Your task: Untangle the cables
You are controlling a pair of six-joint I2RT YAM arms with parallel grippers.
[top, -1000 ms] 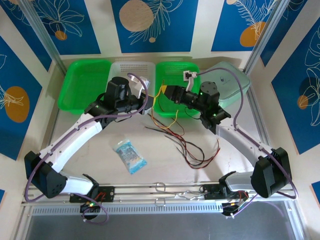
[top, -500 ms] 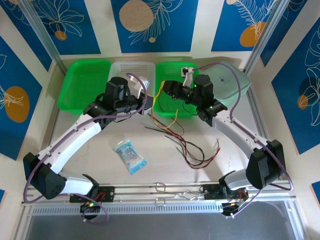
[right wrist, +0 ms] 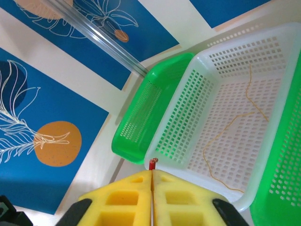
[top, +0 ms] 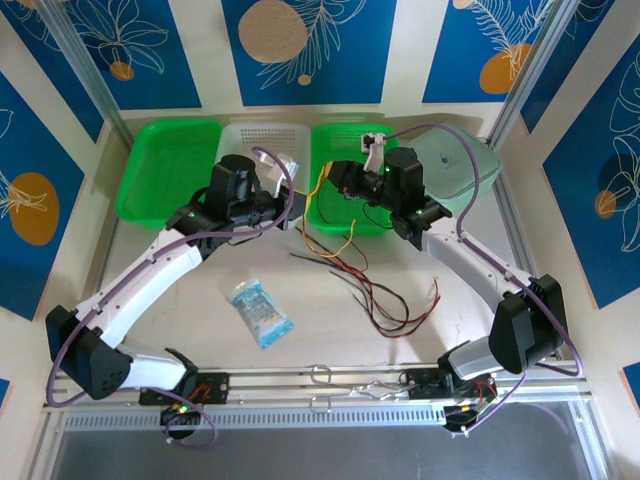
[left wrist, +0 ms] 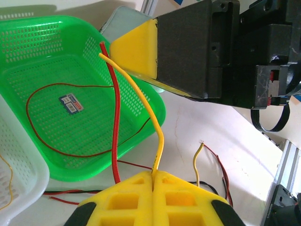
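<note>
My left gripper is shut on a yellow cable, which rises to a free end beside the right gripper's pad. A red cable runs next to it, from that pad down past my left fingers. My right gripper is shut on the red cable; its cut end pokes out between the pads. In the top view both grippers, left and right, meet at the near-left corner of the right green basket. More red and dark cables lie tangled on the table.
A thin dark red wire loops inside the right green basket. A thin orange wire lies in the white basket. A second green basket stands far left, a pale lidded box far right, and a blue packet on the table.
The right arm has turned its gripper a little, over the green basket's corner, with the red cable in it. The left arm has stayed put.
</note>
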